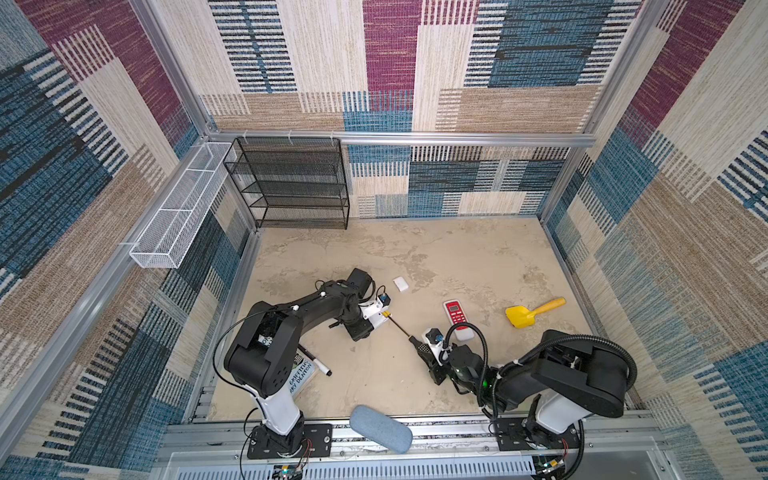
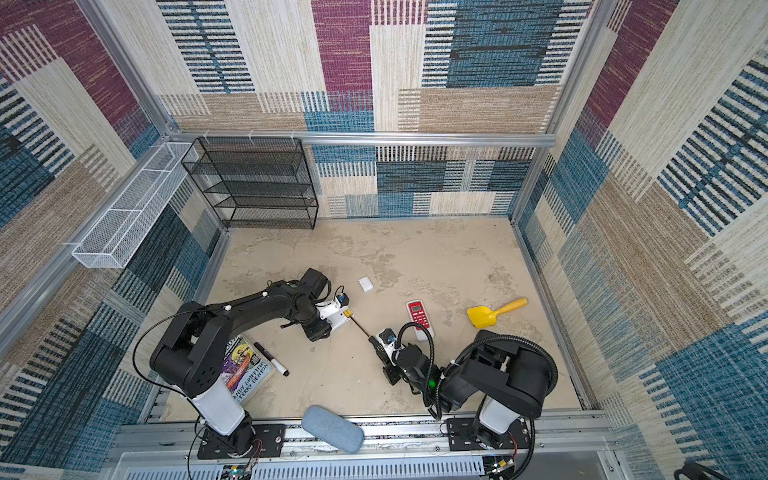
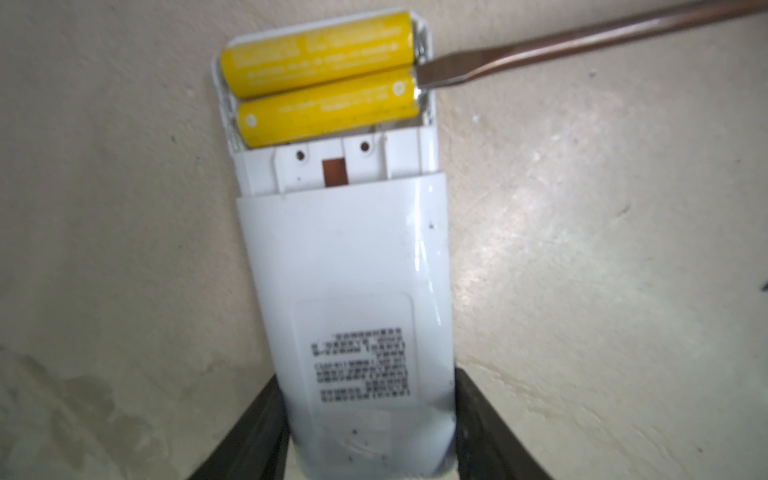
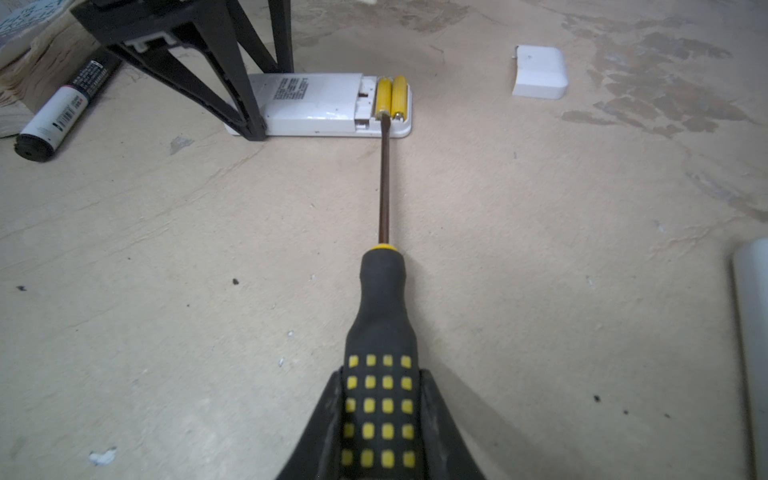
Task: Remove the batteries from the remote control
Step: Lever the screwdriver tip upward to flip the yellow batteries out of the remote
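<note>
A white remote control [image 3: 345, 270] lies face down on the floor, its battery bay uncovered. Two yellow batteries [image 3: 316, 45] [image 3: 328, 112] lie side by side in the bay. My left gripper [image 3: 370, 419] is shut on the remote's other end, one black finger [image 3: 257, 432] on each side. My right gripper [image 4: 380, 415] is shut on the black-and-yellow handle of a screwdriver [image 4: 380, 316]. The flat tip of the screwdriver [image 3: 440, 77] touches the end of a battery at the bay's edge. Both top views show the screwdriver shaft [image 1: 400, 327] [image 2: 362, 328] bridging the two grippers.
The loose white battery cover [image 1: 401, 284] lies beyond the remote. A red-faced remote [image 1: 457, 318] and a yellow scoop [image 1: 532, 311] are to the right. A black marker [image 4: 62, 112] and a book [image 2: 245, 370] lie at the left, a grey-blue case [image 1: 380, 428] on the front rail.
</note>
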`<state>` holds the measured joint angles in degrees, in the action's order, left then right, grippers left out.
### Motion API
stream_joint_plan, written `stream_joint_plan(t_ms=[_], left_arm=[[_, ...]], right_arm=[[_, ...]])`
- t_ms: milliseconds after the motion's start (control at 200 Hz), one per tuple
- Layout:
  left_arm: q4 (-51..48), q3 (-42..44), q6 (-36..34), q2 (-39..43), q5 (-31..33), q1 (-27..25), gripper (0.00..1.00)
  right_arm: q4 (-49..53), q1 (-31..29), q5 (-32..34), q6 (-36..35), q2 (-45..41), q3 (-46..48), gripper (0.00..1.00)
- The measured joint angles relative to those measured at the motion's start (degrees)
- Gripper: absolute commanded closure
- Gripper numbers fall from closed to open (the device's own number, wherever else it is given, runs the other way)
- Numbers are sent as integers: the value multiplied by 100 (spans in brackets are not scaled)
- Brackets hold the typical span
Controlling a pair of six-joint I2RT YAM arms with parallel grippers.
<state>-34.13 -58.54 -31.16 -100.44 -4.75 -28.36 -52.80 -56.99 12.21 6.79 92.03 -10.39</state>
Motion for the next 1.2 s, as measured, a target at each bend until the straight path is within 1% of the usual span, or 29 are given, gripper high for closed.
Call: stream_joint_plan(t_ms=[546,1001,1117,1197], left_arm=[[-37,-35,197,-33,-11,2,46],[-87,-87,201,-68,0,2,46],[-94,-87,197,-68,2,2,46],[-87,-87,42,-68,-61,-7,46]], right_arm=[[2,-22,85,-146,142,-111,100],[37,-90,192,-232,72,-111,100],[-11,-107,343,-223,7,-114,100],[-212,-92,450,-219,-48,-184,100]])
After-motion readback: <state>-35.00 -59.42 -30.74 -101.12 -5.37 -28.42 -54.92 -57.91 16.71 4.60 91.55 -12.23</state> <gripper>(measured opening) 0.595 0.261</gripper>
